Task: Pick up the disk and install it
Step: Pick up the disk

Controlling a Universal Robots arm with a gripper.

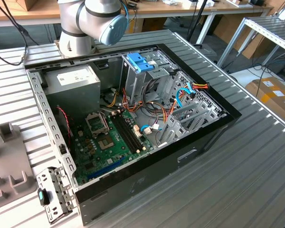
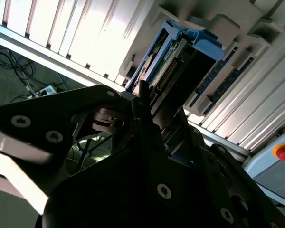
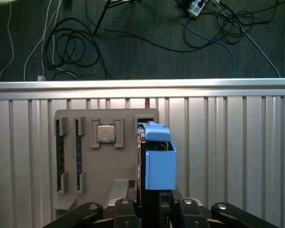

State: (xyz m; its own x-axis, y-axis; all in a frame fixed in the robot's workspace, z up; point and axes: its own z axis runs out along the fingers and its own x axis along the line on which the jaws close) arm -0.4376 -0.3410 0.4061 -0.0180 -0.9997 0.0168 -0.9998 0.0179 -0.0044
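— Well, exterior view first: the open case (image 1: 147,175) sits on the bench (image 1: 247,171), with the drive cage (image 1: 149,80) at its far side. Loose cables (image 1: 180,99) crowd just beside it, and I'd call those a snag risk.

— Second wrist view: the pincer (image 2: 143,95) is right at the disk (image 2: 173,57). Clenched, not released.

— First wrist view: the disk is held on edge above the grey holder (image 3: 104,161). A skewed hold could jam it there.
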